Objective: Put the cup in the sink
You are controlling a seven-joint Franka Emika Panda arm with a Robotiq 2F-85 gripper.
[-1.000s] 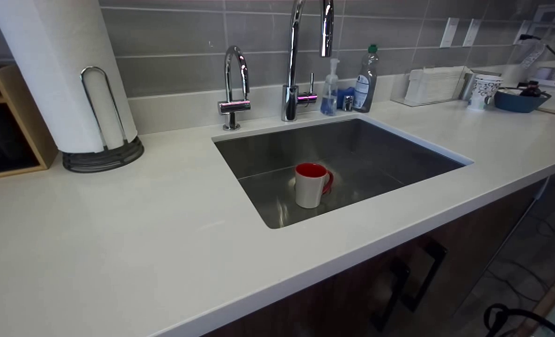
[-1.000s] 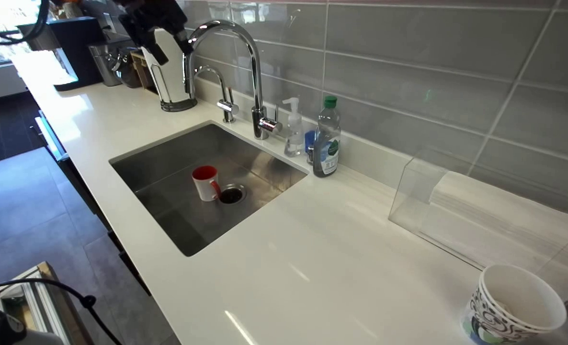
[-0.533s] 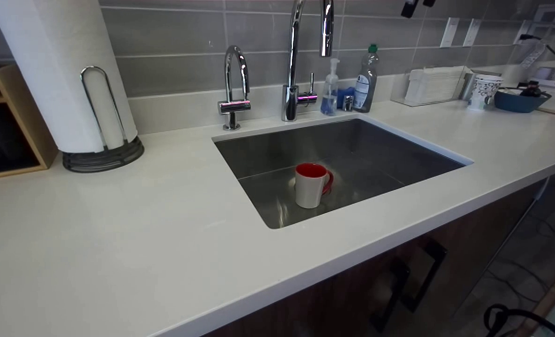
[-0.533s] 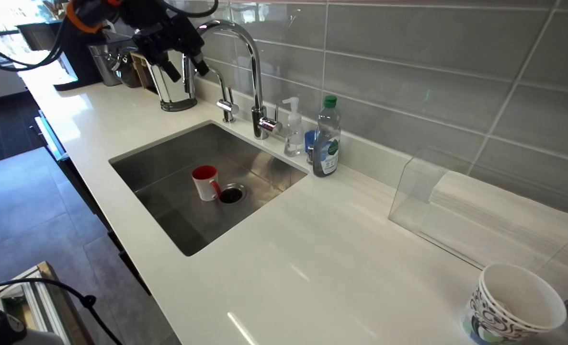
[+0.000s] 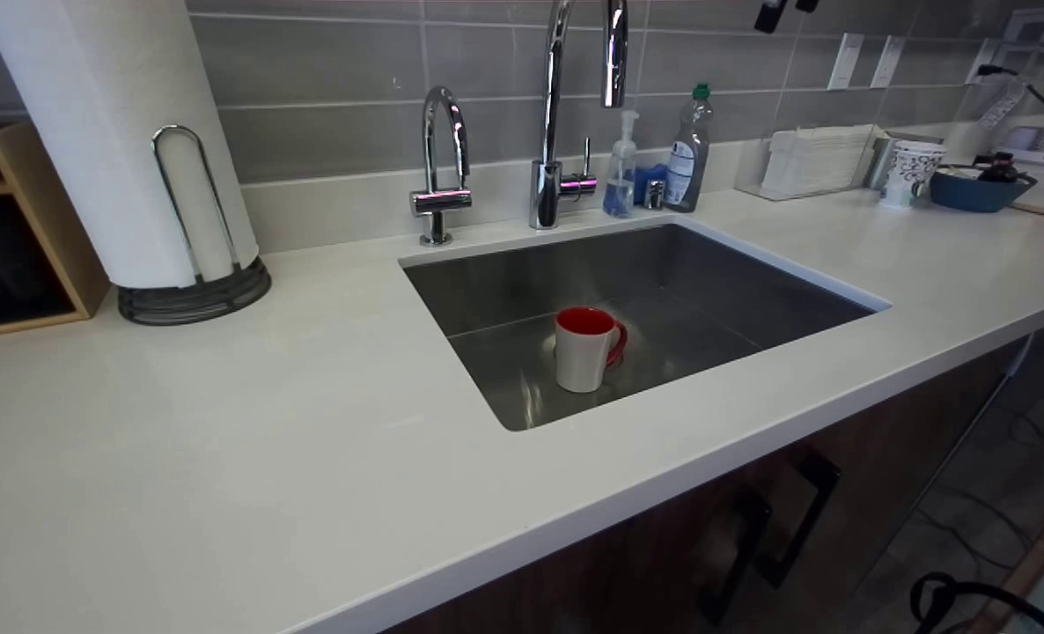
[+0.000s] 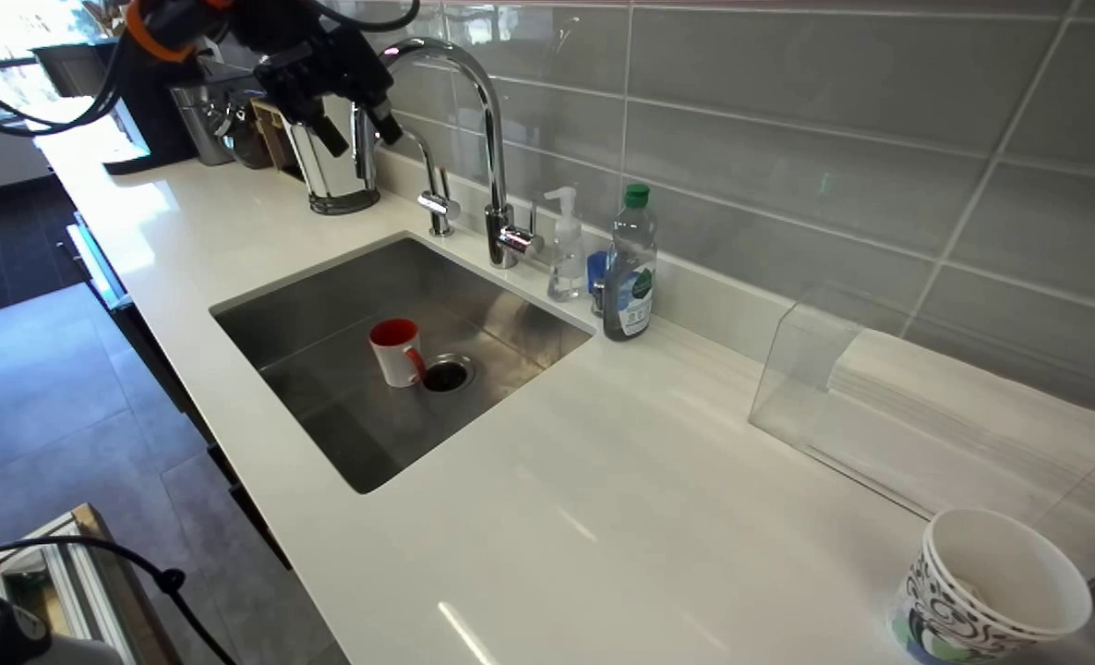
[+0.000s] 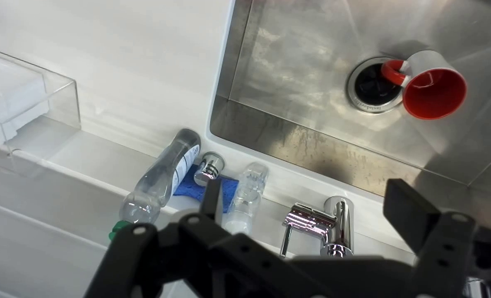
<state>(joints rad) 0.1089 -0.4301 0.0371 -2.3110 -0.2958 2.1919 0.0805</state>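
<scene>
- Within the last second, the arm [image 6: 257, 23] has been brought lower in both exterior views; dark fingertips [image 5: 770, 16], not visible there a second ago, are now shown at the top edge in an exterior view.
- Since half a second ago, no further shift can be made out, so a halt may be guessed.
- The jaws are spread wide apart and nothing is held; across the gap, the tap [image 7: 340, 219] and the worktop [image 7: 146, 62] are seen in the wrist view.
- The cup [image 6: 397, 358] has not been disturbed: it is seen upright on the floor of the sink [image 7: 291, 62], just beside the drain [image 7: 374, 89], with its red handle [image 7: 389, 71] pointed toward it.
- By that placement, the task is judged to be done already; the cup appears to have been left untouched by the arm's shift, and no further handling seems to be called for.
- Should the arm be drawn back, the tap would need to be watched: it is partly overlapped by the jaws in an exterior view, and the clearance cannot be told.
</scene>
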